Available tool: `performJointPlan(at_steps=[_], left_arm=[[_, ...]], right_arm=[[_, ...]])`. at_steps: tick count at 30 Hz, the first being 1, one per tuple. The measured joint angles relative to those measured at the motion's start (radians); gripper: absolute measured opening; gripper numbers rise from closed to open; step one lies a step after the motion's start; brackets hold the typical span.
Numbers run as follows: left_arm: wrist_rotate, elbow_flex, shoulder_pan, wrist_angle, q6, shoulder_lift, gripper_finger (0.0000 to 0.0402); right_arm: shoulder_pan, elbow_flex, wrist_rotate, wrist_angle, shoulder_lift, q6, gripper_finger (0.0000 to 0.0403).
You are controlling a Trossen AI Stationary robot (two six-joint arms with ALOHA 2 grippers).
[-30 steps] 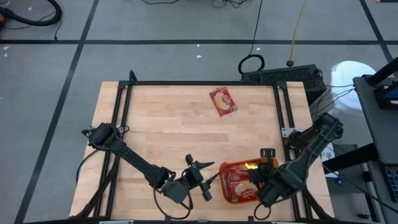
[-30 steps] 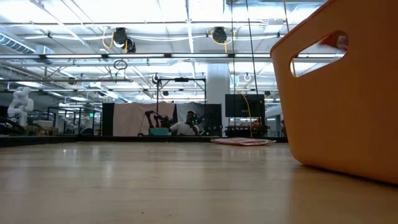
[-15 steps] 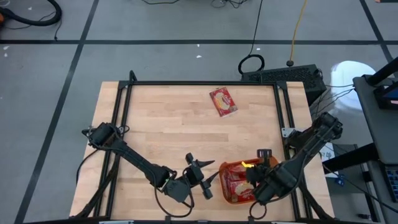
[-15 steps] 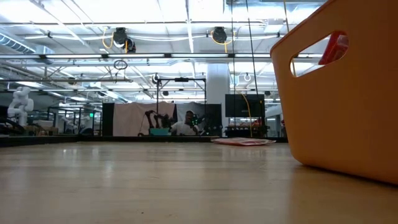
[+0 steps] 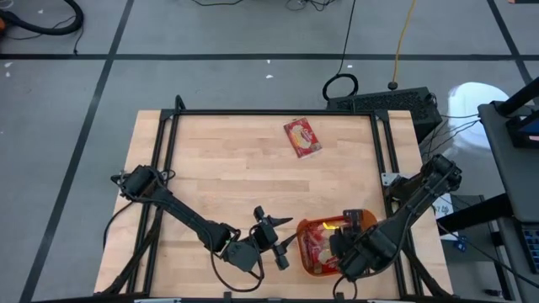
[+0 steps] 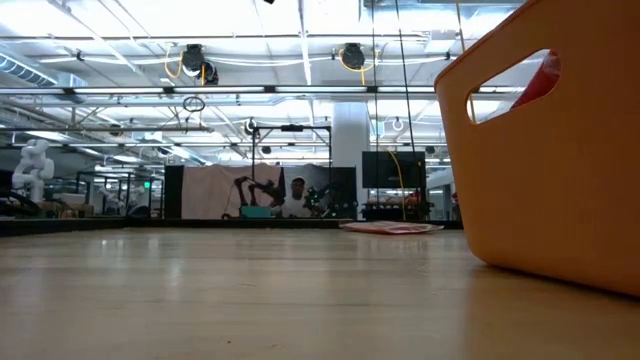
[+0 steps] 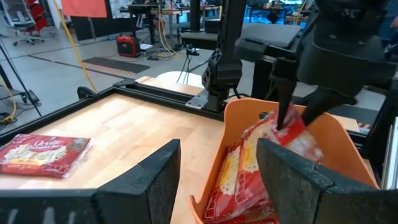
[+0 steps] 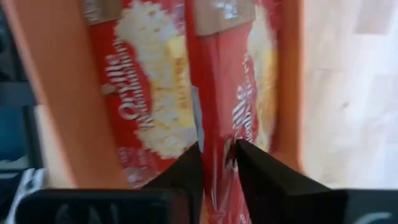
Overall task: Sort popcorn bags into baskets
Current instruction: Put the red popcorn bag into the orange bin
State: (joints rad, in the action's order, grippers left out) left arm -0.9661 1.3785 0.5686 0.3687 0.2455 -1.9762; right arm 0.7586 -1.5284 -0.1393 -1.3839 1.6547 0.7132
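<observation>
The right gripper point(image 7: 292, 115) is letting go of a bag point(image 8: 217, 112) that stands in the basket point(image 5: 301, 257) at 5 o'clock, while the left gripper point(image 5: 274, 244) waits at 6, fingers apart.

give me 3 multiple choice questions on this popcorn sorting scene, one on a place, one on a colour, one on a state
1. Where is the right gripper?
A. over the basket
B. at the table's far edge
C. off the table

2. What colour is the basket?
A. blue
B. orange
C. green

3. How does the lone popcorn bag on the table lie?
A. flat, untouched
B. held by the left gripper
C. propped on the basket

Answers: 1 A, its fingers straddle a bag in the basket; 2 B, its walls are orange; 3 A, both arms are far from it.
</observation>
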Motion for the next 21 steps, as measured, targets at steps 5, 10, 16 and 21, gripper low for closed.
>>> performJointPlan(at_steps=[5,10,16,21], left_arm=[[0.000,0.000,0.000,-0.001,0.000,0.000,0.0214],[0.000,0.000,0.000,-0.005,0.000,0.000,0.0214],[0.010,0.000,0.000,-0.021,0.007,0.000,0.0214],[0.025,0.000,0.000,-0.051,0.051,0.000,0.0214]], right_arm=[[0.000,0.000,0.047,0.015,0.000,-0.021,0.0117],[0.000,0.000,0.009,0.022,-0.004,-0.056,0.0131],[-0.005,0.000,0.005,0.023,-0.012,-0.073,0.0131],[-0.005,0.000,-0.061,0.055,-0.012,-0.105,0.0128]])
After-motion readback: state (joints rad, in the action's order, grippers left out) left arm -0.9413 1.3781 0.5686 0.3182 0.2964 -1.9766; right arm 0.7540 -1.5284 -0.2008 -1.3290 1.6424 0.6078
